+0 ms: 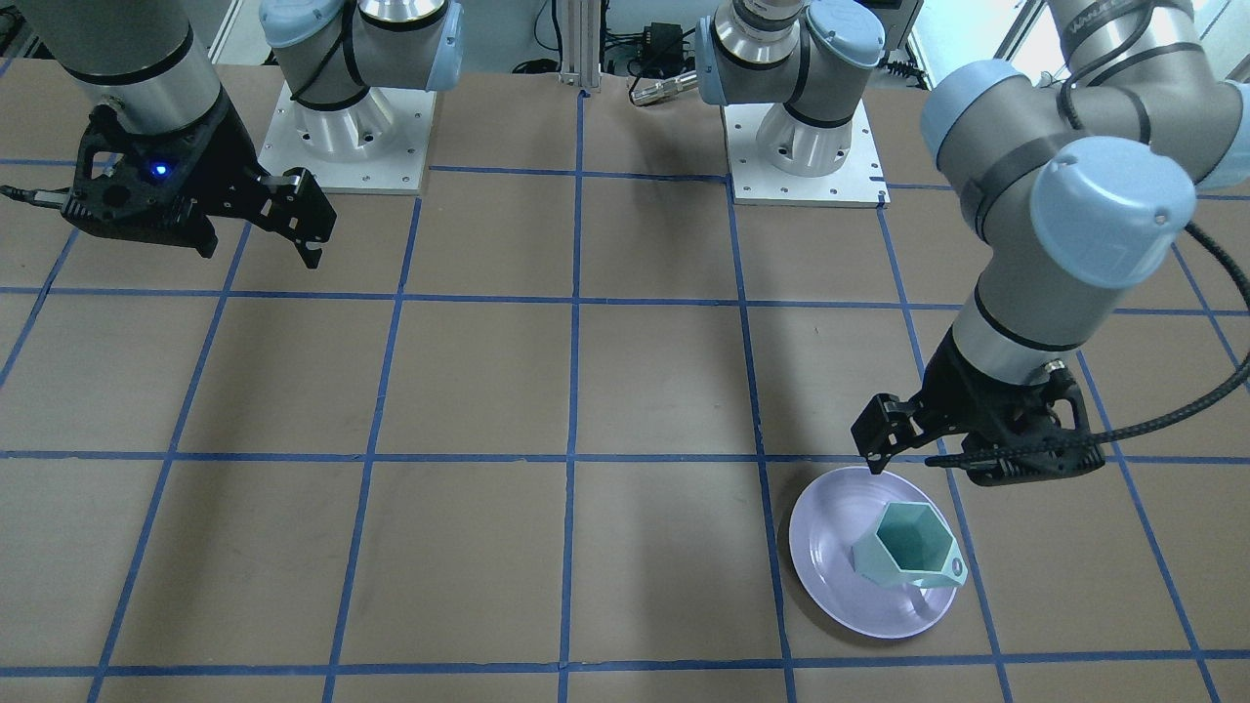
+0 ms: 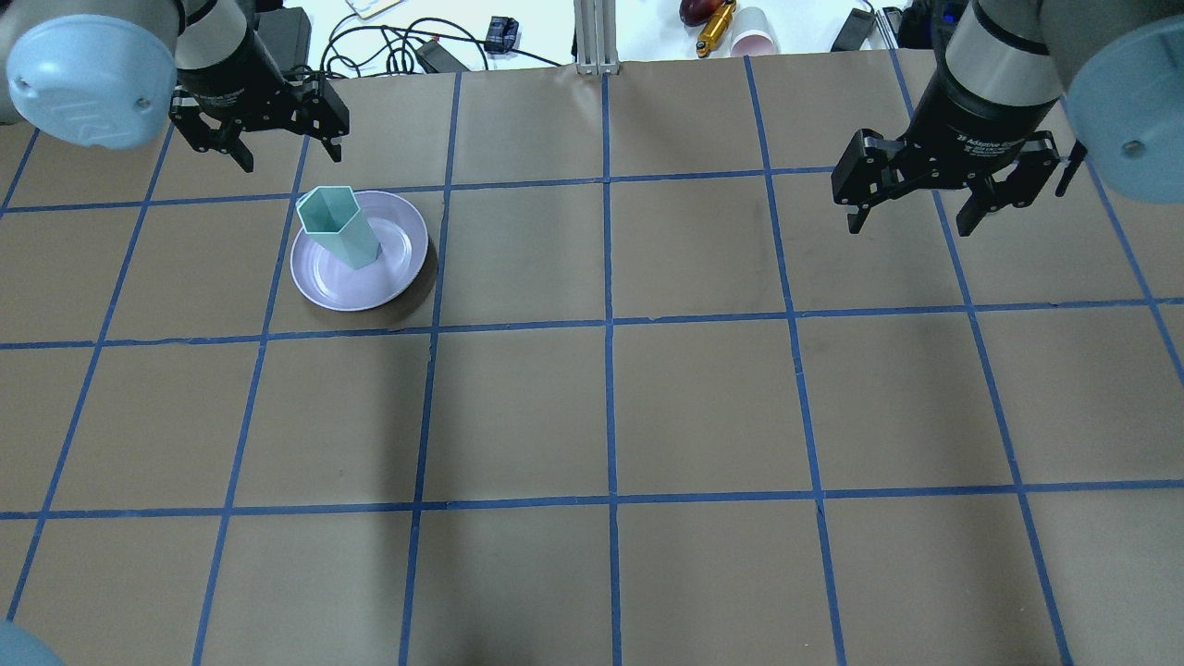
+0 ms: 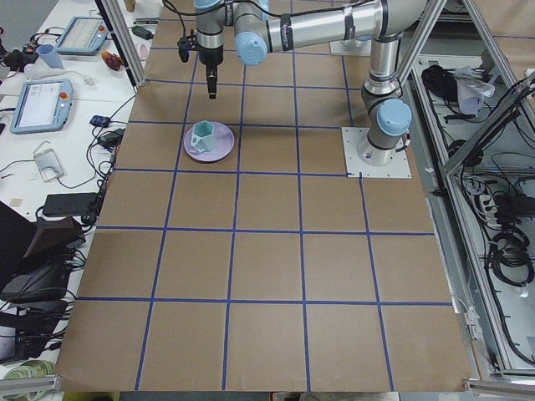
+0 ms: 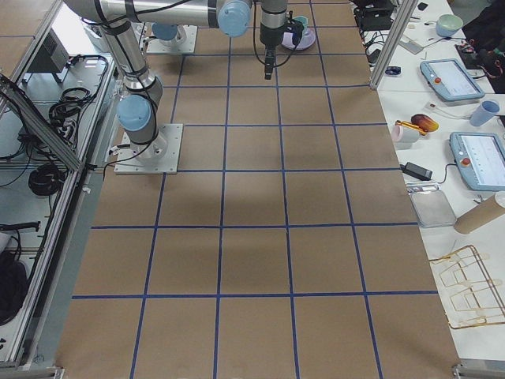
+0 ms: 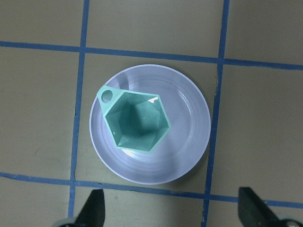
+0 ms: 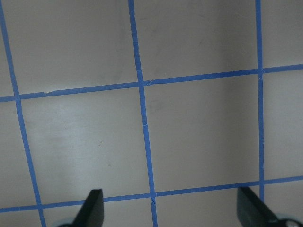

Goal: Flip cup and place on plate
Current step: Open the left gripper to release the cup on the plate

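The pale mint-green cup (image 1: pixel 908 547) stands upright, teal opening up, on the lavender plate (image 1: pixel 830 547). In the overhead view the cup (image 2: pixel 340 227) sits on the plate's (image 2: pixel 393 268) far-left part. The left wrist view looks straight down into the cup (image 5: pixel 137 120), its handle at the upper left, on the plate (image 5: pixel 189 127). My left gripper (image 2: pixel 287 143) is open and empty, above the plate and a little off to one side of it; it also shows in the front view (image 1: pixel 933 459). My right gripper (image 2: pixel 911 217) is open and empty, far off over bare table.
The brown table has a blue tape grid. The two arm bases (image 1: pixel 352 137) (image 1: pixel 806 146) stand at the robot's edge. Cables, a pink cup (image 2: pixel 754 42) and small items lie beyond the far edge. Side benches hold tablets (image 3: pixel 38 104).
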Controlling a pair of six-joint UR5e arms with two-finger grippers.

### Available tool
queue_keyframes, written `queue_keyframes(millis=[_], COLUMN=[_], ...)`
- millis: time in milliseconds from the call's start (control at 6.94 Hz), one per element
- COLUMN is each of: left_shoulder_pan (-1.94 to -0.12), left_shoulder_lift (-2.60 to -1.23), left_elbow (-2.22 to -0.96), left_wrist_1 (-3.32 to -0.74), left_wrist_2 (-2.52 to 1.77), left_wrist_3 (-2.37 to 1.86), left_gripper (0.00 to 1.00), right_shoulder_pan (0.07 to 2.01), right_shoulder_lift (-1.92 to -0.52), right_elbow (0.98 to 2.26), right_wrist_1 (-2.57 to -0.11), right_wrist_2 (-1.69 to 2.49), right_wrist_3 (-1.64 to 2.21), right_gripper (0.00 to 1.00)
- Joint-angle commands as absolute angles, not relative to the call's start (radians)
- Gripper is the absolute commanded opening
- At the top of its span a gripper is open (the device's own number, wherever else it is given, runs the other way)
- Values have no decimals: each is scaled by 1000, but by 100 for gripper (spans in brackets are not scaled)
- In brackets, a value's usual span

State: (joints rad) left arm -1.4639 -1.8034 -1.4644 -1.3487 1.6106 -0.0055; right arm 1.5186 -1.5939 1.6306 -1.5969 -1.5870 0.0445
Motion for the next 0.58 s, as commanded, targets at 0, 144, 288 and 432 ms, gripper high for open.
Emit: queue_keyframes(millis=[0, 144, 288, 432], left_shoulder_pan=[-1474, -1479, -1479, -1488], left_shoulder_lift=[-1752, -1729, -1705, -1688], left_elbow=[-1459, -1465, -1477, -1495], left_wrist_1=[-1441, -1472, -1489, -1491], left_wrist_2=[1605, 1576, 1530, 1532], left_wrist_3=[-18, -58, -66, -66], left_gripper=[100, 100, 100, 100], right_shoulder_pan=[1519, 1519, 1519, 1519], right_shoulder_lift=[-1594, -1594, -1594, -1594], right_elbow=[1631, 1631, 1631, 1631], right_wrist_1=[-1597, -1597, -1597, -1597], right_wrist_2=[-1588, -1588, -1588, -1588], right_wrist_3=[44, 44, 44, 44], right_gripper=[100, 100, 100, 100])
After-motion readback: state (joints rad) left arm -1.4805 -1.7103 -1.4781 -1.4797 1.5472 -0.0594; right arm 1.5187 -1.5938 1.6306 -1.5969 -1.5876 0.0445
